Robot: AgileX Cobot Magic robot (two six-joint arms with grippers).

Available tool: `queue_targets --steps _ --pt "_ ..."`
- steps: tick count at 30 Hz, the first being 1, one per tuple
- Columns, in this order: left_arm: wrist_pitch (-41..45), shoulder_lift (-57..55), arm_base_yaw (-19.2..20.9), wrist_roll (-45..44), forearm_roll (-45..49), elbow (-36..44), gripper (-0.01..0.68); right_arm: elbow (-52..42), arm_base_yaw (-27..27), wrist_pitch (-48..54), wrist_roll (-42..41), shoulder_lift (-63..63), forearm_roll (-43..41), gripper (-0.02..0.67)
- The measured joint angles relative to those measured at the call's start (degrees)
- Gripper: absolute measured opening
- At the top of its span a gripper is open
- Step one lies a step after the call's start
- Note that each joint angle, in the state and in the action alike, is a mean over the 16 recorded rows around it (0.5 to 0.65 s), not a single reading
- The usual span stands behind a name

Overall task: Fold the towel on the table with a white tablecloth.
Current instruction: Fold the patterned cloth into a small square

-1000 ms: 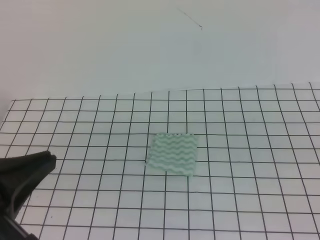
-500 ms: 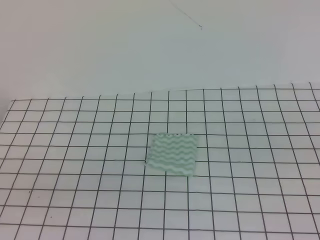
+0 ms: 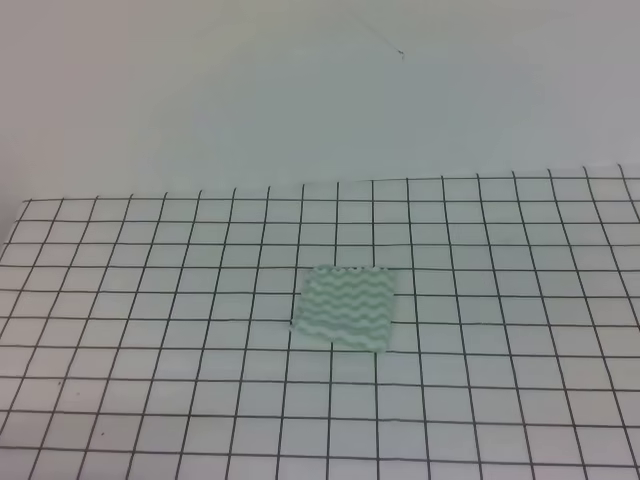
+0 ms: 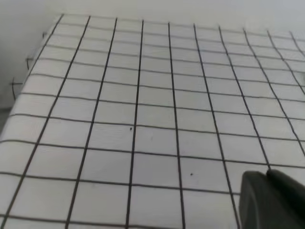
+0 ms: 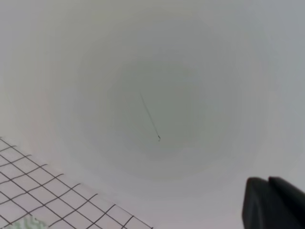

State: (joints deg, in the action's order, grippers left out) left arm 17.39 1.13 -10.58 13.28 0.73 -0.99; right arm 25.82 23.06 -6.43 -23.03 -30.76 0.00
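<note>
- Left wrist view shows only a dark, rounded piece of the left gripper (image 4: 271,200) at the lower right corner; the jaws are cut off by the edge, so whether they are released or clenched cannot be told
- Nothing lies between or against that dark piece; it hangs above the white tablecloth printed with a grid of thin black lines (image 4: 143,119), which covers the wide flat bench
- A few tiny dark specks sit on the cloth in the same view, and its left edge drops away at the bench's corner
- Right wrist view shows a similar dark piece of the right gripper (image 5: 274,202) at the lower right corner, again too little of it to tell how the jaws stand
- Behind it is a plain pale wall (image 5: 152,71) bearing a thin dark hairline mark (image 5: 150,117), with a wedge of gridded cloth in the lower left corner
- Exterior high view shows neither arm nor gripper
- Near the middle of the cloth there lies the thin pale green and white towel with wavy stripes (image 3: 345,308), a compact near-square shape, flat on the bench and turned slightly askew to the grid lines
- The towel is well apart from every edge of the tablecloth (image 3: 150,300), and the pale wall rises beyond the bench's far edge
</note>
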Motion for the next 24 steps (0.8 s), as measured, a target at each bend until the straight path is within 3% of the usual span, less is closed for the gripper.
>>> queue_targets --steps 16,24 --pt "0.5 0.0 0.5 0.1 -0.7 1.2 0.0 -1.3 -0.6 2.2 0.0 0.6 0.0 -0.003" --pt "0.5 0.0 0.5 -0.3 -0.7 1.2 0.0 -1.6 -6.6 7.7 0.3 5.4 0.6 -0.003"
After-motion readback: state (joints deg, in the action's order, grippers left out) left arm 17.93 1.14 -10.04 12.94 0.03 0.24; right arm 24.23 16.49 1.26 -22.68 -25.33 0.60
